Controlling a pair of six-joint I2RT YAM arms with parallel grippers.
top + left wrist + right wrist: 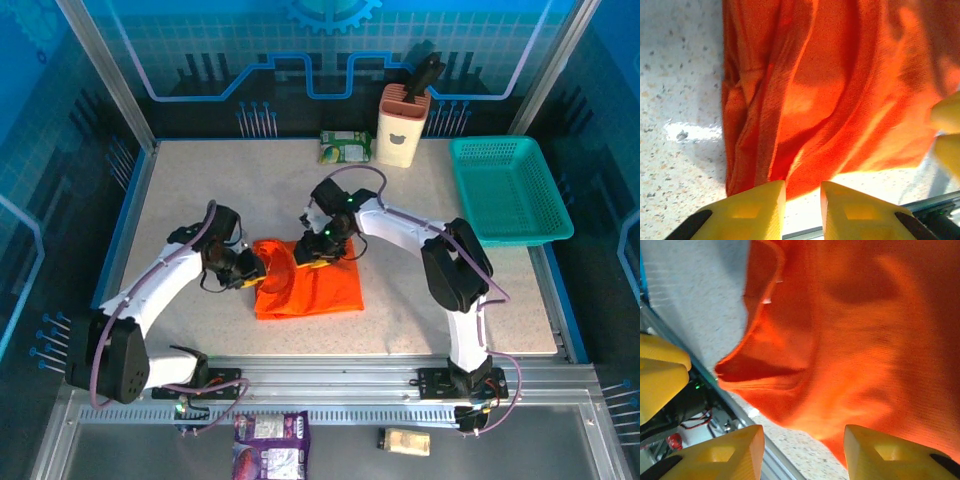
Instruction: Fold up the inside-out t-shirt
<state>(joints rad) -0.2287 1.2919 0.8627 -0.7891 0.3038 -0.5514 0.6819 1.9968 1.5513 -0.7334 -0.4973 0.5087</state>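
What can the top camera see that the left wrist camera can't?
Top camera: the teal basket, the tan holder and a green packet at the back. Left wrist camera: the left hand up close, its yellow fingers a little apart, and wrinkles in the cloth. Both: the orange t-shirt on the speckled table.

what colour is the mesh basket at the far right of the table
Teal, all over the basket; the top external view shows it best.

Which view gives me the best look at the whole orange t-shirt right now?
Top external: the t-shirt shows its overall shape, bunched on the table. Both wrist views give close-up orange folds and edges, not the outline.
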